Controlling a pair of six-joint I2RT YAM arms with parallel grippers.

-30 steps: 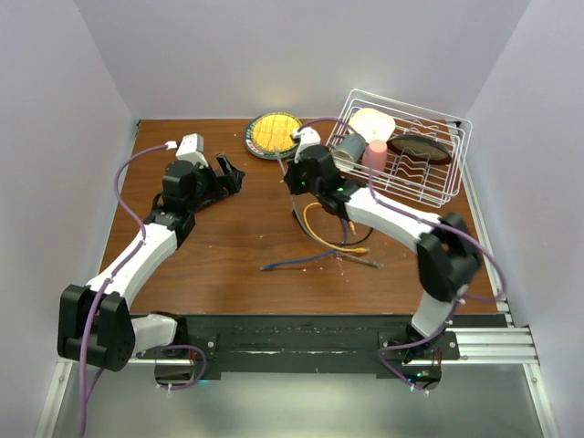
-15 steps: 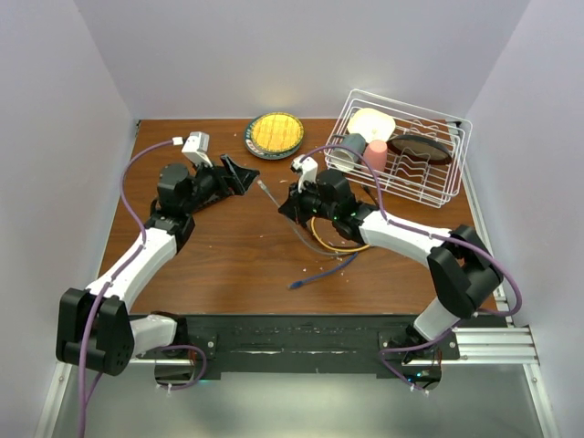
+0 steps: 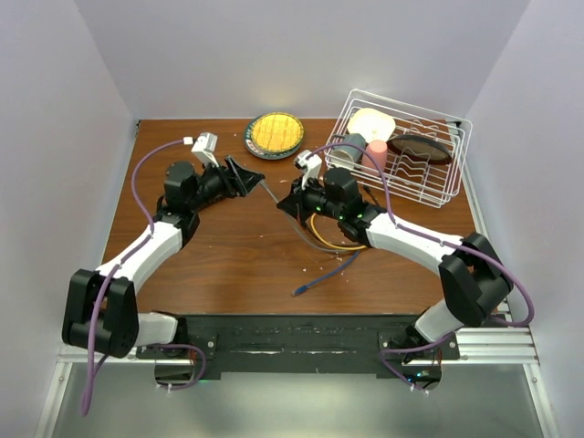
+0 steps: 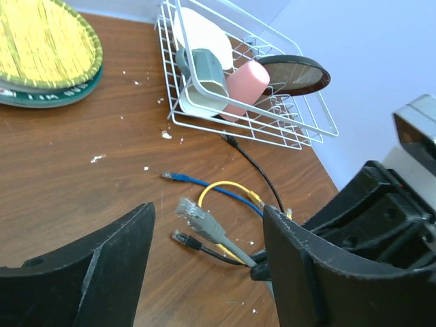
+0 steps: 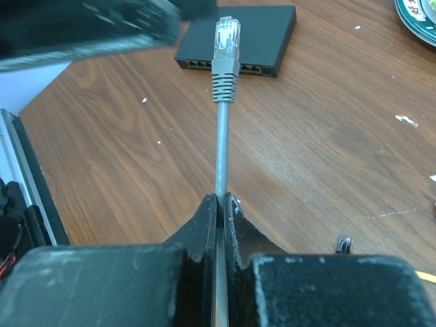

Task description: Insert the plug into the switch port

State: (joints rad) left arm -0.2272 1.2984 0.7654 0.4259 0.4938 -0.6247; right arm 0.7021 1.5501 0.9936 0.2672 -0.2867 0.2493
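clamping the grey cable (image 5: 221, 136) tight between its fingers, the right gripper (image 5: 219, 201) holds it a little way behind the plug (image 5: 226, 33). the plug sticks straight out ahead of the jaws, raised off the table (image 5: 122, 136). beyond the plug tip lies the switch (image 5: 252, 27), flat on the wood, its row of ports (image 5: 228, 67) along the long edge that faces this gripper. the plug lines up with the middle of that row but sits in no port; how much gap is left cannot be told.

the left gripper (image 4: 208, 210) comes in from the opposite side with its fingers wide apart, holding nothing, and the plug shows in the gap between them. in the right wrist view it is a dark blur over the switch's left corner.

from above, the right arm rises from its base to a bent elbow near the right edge, then reaches long and low leftward to mid-table. the left arm climbs along the left side and turns its wrist rightward, so the two grippers face each other closely. there the switch cannot be told apart from the left gripper's black.

bare wood lies on the near side of the left gripper. on the near side of the right gripper, loose cables (image 3: 338, 245) tangle on the table. farther off, the plate (image 3: 275, 134) sits at the far edge and the rack (image 3: 438, 182) fills the far right corner. walls close in on the left, far and right sides.
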